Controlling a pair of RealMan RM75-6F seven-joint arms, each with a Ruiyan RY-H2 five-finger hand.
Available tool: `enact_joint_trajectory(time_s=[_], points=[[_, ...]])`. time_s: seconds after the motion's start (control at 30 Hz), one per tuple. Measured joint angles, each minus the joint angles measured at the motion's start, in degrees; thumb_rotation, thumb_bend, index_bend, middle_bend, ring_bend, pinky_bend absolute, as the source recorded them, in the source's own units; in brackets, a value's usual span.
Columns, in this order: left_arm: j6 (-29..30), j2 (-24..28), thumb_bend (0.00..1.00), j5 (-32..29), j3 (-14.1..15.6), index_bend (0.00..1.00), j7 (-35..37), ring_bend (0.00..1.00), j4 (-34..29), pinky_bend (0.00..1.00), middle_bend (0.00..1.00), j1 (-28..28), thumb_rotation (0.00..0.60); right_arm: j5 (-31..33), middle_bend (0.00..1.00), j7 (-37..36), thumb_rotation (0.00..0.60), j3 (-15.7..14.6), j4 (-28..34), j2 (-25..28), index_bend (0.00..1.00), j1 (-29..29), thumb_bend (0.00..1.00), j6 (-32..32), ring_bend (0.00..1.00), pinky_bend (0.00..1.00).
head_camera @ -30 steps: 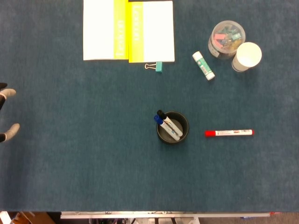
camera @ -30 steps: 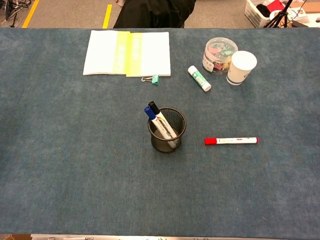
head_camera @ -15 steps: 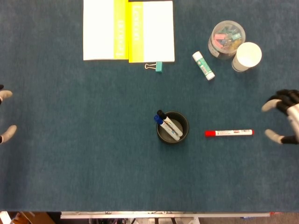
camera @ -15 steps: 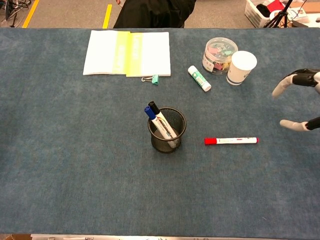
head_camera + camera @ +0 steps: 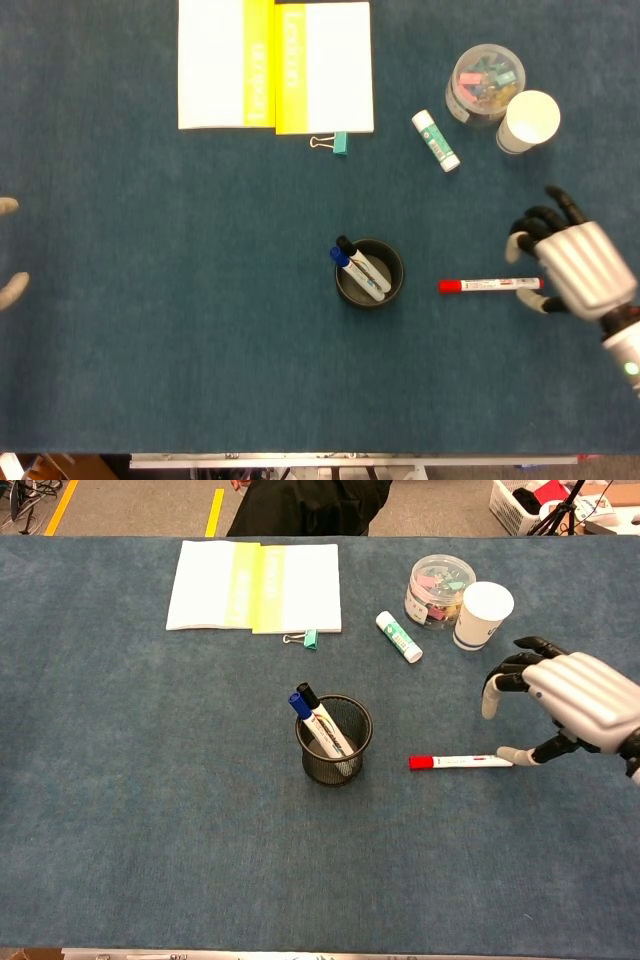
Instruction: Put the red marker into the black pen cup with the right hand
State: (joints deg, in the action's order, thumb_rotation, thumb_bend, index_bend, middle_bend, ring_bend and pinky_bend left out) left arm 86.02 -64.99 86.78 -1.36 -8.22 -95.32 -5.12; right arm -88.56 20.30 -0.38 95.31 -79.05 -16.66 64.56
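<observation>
Right hand sits at right of frame, mid-height, fingers spread and holding nothing, poised over the white tail end of the red marker; contact with it cannot be judged. Marker lies flat on the blue table, right of centre, red cap toward the black pen cup. A bare gap separates cap from cup. Cup stands at frame centre holding two markers.

Left hand: only fingertips show at the left edge, spread apart, nothing held.

Upper right: paper cup, clip jar, glue stick, all well above the marker. Notebooks along the top edge. Wide open cloth in the lower half and at left.
</observation>
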Motion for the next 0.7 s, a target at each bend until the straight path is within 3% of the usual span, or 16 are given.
enact_joint_trajectory(time_s=[0.13, 0.47, 0.7], points=[[0.0, 0.0, 0.15, 0.0, 0.0, 0.28, 0.4, 0.18, 0.3, 0.15, 0.22, 0.1, 0.600, 0.0, 0.37, 4.1, 0.600, -0.4, -3.6, -4.1, 0.50, -1.0, 0.12, -1.0, 0.19, 0.04], [0.2, 0.4, 0.15, 0.1, -0.3, 0.28, 0.9, 0.18, 0.5, 0.15, 0.22, 0.0, 0.600, -0.4, 0.33, 6.8, 0.600, 0.0, -7.9, -10.3, 0.50, -3.5, 0.26, -2.1, 0.11, 0.00], [0.1, 0.7, 0.15, -0.3, -0.3, 0.28, 1.4, 0.18, 0.8, 0.15, 0.22, 0.3, 0.600, -0.6, 0.30, 8.9, 0.600, -0.6, -10.6, -13.5, 0.50, -4.8, 0.26, -3.3, 0.07, 0.00]])
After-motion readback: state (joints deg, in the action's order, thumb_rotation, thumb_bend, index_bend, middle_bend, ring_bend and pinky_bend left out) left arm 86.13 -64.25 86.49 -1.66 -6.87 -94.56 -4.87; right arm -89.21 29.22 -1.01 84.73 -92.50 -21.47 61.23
